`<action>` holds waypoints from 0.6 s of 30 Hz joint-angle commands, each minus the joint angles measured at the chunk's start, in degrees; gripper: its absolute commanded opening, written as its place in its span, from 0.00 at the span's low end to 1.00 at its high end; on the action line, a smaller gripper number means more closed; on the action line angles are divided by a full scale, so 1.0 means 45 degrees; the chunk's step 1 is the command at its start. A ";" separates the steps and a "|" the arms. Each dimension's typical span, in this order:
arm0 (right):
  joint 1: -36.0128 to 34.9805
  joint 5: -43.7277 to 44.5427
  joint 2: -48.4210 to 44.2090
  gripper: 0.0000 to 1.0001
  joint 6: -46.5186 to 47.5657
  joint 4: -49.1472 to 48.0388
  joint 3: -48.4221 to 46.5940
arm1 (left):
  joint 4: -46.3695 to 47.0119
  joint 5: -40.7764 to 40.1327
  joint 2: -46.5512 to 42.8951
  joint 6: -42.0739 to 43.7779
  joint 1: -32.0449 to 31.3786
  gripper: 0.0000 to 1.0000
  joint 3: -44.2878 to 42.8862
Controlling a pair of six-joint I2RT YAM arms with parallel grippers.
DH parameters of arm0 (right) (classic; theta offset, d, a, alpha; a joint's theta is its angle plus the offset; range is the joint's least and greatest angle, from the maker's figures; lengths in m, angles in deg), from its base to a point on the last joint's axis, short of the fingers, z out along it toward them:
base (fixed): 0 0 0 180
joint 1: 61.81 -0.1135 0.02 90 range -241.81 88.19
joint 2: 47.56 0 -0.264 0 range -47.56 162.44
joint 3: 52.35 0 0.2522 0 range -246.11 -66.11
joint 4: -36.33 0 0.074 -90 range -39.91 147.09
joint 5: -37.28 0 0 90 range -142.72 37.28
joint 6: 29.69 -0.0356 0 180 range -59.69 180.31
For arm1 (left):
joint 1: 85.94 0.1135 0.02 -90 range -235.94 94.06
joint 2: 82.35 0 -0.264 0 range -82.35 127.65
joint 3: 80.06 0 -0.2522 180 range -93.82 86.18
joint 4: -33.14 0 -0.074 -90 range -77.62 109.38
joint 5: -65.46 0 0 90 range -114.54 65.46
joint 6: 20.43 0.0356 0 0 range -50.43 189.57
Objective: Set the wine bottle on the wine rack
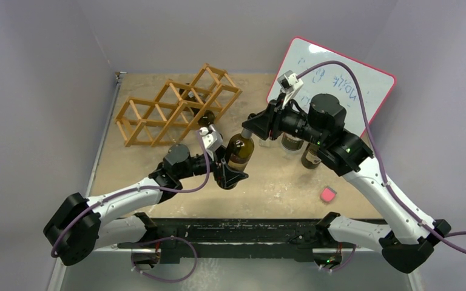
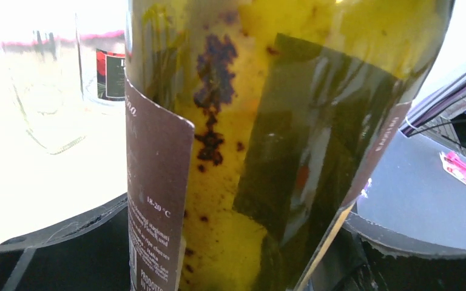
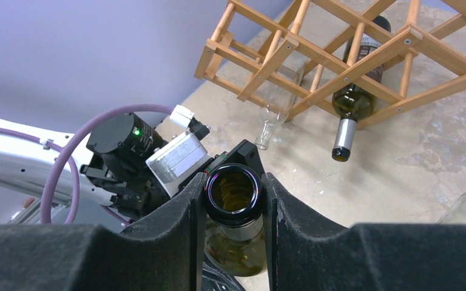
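Observation:
The wine bottle [image 1: 241, 151] is dark olive glass with a brown label and stands nearly upright above the table. My left gripper [image 1: 232, 167] is shut on its lower body. In the left wrist view the bottle [image 2: 249, 151] fills the frame between the black fingers [image 2: 48, 254]. My right gripper [image 1: 252, 126] is shut on the bottle's neck. In the right wrist view the open mouth [image 3: 233, 193] sits between the foam pads [image 3: 176, 230]. The wine rack [image 1: 176, 109] is a wooden lattice lying at the far left of the table, seen also in the right wrist view [image 3: 315, 51].
A dark bottle [image 3: 352, 103] and a clear glass bottle [image 3: 273, 121] lie in the rack. Two more bottles [image 1: 291, 142] stand under my right arm, in front of a leaning whiteboard [image 1: 352, 79]. A small pink block [image 1: 327, 194] lies near the front right.

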 commanded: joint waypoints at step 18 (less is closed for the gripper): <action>-0.0029 -0.0871 -0.0458 0.00 -0.0902 -0.2239 -0.0770 | -0.1041 -0.1273 -0.1131 0.2349 -0.0547 0.85 -0.0186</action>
